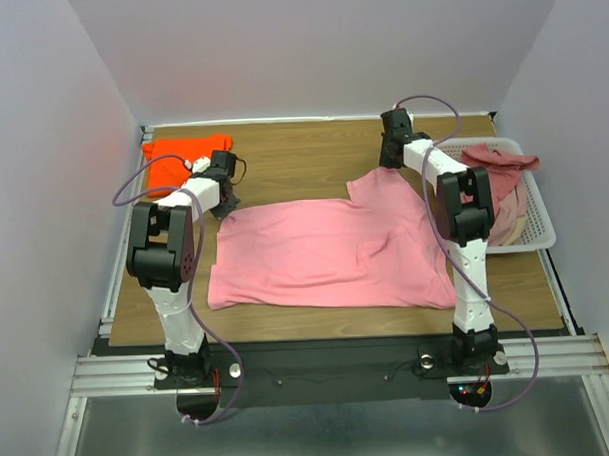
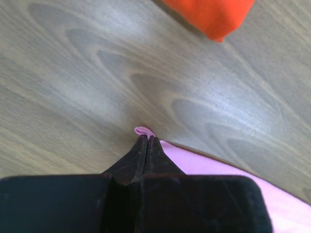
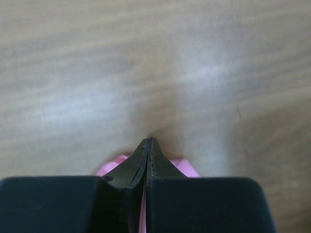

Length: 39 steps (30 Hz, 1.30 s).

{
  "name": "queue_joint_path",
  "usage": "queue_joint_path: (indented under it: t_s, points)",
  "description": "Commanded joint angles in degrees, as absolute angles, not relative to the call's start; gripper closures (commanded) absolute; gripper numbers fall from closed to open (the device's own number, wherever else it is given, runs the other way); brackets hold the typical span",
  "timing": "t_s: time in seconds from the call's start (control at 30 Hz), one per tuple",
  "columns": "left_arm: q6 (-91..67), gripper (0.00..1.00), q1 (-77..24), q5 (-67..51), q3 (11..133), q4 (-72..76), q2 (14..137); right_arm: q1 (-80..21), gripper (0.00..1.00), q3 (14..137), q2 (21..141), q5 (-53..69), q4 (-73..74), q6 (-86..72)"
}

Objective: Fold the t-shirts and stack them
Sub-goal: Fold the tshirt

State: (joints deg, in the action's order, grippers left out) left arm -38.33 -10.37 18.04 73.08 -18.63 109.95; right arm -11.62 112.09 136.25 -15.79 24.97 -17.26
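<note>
A pink t-shirt point(image 1: 325, 252) lies spread on the wooden table. My left gripper point(image 1: 226, 198) is shut on its far left corner; in the left wrist view a pink tip point(image 2: 142, 130) pokes out past the closed fingers point(image 2: 138, 155). My right gripper point(image 1: 388, 157) is shut on the shirt's far right corner, which is lifted; in the right wrist view pink cloth point(image 3: 187, 167) shows beside the closed fingers point(image 3: 158, 162). A folded orange t-shirt point(image 1: 179, 158) lies at the far left, also in the left wrist view point(image 2: 214, 14).
A white mesh basket point(image 1: 529, 220) at the right edge holds dusty rose point(image 1: 502, 161) and cream shirts. Grey walls enclose the table on three sides. Bare wood point(image 1: 302, 153) lies between the orange shirt and the right gripper.
</note>
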Motion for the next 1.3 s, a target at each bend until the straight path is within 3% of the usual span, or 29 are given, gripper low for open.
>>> queue_joint_path:
  t_s: [0.0, 0.4, 0.6, 0.67, 0.93, 1.27]
  points:
    - [-37.1, 1.0, -10.5, 17.8, 71.5, -18.5, 105.1, -12.0, 1.0, 106.9, 127.5, -14.2, 20.8, -15.0]
    - [-36.7, 1.0, -10.9, 17.1, 69.0, -17.5, 102.2, -12.1, 0.99, 100.6, 123.1, -12.2, 16.9, -13.8]
    - [-36.3, 1.0, -11.0, 16.6, 69.9, -17.3, 103.6, -12.0, 0.54, 106.6, 130.0, -13.6, 17.0, -14.1]
    - [-36.2, 1.0, -11.0, 16.8, 69.9, -17.3, 103.7, -12.0, 0.49, 110.6, 132.4, -14.6, 17.0, -13.6]
    - [-36.0, 1.0, -11.0, 16.8, 70.6, -17.1, 104.7, -12.0, 0.51, 114.6, 138.3, -19.2, 17.1, -11.7]
    - [-36.3, 1.0, -11.0, 16.7, 70.1, -17.0, 105.0, -12.1, 0.58, 106.4, 134.7, -15.5, 17.1, -13.3]
